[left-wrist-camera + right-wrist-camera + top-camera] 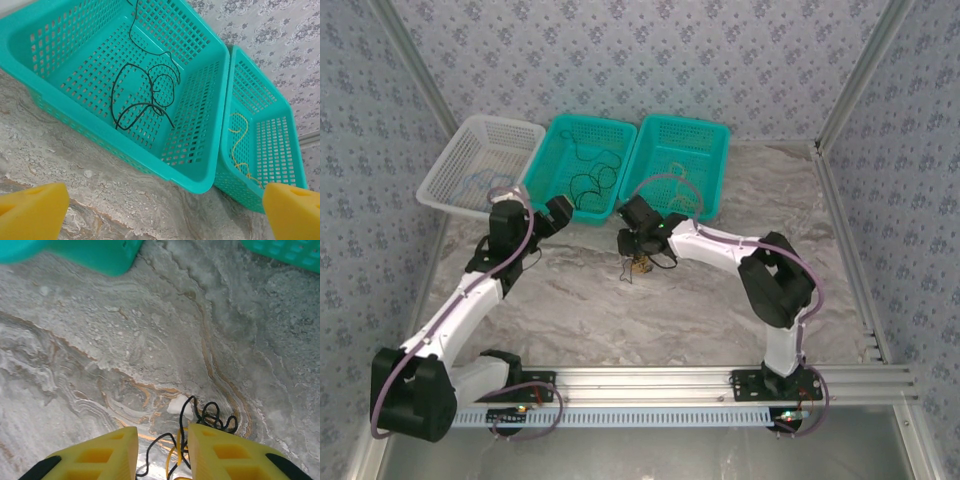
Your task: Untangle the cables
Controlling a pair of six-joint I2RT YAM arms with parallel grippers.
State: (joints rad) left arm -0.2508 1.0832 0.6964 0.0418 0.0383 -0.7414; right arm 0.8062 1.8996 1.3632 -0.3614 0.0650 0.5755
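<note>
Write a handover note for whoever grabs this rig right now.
Left gripper: jaws wide open, empty, facing the middle basket.
Right gripper: low over the table, jaws astride the tangle; grip unclear.
Done: a black cable lies in the middle basket, a yellow cable in the right basket.
Left: separate the black and yellow cords of the tangle on the table, then probably bin them.

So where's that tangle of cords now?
Top view, mid-table: the tangle lies just before the teal baskets, partly between the right arm's fingers.
</note>
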